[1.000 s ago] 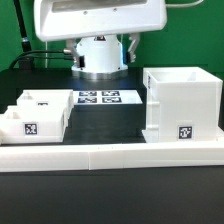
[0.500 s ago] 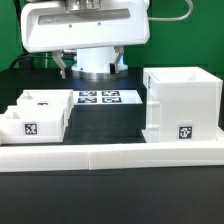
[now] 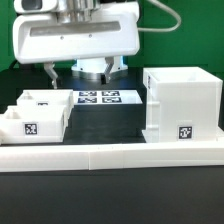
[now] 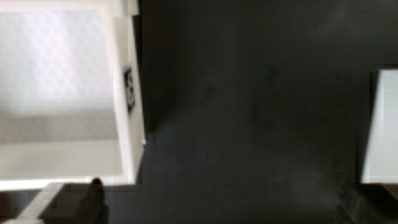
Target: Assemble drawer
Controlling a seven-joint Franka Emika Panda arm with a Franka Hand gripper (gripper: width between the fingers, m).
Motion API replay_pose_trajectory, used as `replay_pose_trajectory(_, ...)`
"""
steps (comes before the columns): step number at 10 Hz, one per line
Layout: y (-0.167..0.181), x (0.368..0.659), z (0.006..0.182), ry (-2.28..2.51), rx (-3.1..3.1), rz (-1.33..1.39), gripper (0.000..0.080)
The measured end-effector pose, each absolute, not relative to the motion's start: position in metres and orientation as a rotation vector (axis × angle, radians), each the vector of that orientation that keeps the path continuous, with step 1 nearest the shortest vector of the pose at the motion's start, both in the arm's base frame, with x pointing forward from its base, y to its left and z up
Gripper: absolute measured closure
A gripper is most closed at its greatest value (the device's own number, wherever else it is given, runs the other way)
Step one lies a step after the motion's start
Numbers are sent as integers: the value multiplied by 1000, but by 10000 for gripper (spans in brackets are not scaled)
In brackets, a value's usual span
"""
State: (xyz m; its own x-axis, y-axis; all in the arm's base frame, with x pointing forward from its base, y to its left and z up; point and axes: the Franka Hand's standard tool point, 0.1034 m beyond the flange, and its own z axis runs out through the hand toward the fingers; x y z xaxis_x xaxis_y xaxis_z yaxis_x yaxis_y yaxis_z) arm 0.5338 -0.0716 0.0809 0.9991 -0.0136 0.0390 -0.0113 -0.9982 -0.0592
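Observation:
The drawer housing [image 3: 180,105], a tall open white box with a tag low on its front, stands at the exterior view's right. Two shallow white trays [image 3: 33,115] with a tag sit side by side at the exterior view's left. My gripper [image 3: 88,70] hangs open and empty above the table behind them, between the trays and the housing, touching nothing. In the wrist view two dark fingertips show over bare black table. A large open white box with a tag on its side [image 4: 71,95] lies beside it, and another white part [image 4: 384,125] shows at the far edge.
The marker board [image 3: 100,98] lies flat on the black table between trays and housing. A long low white wall [image 3: 110,155] runs along the front. The arm's white base [image 3: 100,68] stands behind the marker board.
The gripper has moved toward the exterior view's left and come lower. Its two fingers now show below the white hand body. The drawer parts have not moved.

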Motion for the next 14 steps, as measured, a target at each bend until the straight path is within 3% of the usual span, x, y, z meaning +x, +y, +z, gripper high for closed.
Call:
replay_pose_trajectory(9,-95,515,14,-4,-3125,-54,150)
replay_pose_trajectory(14,-98,510,7,-8,-3130,-51,176)
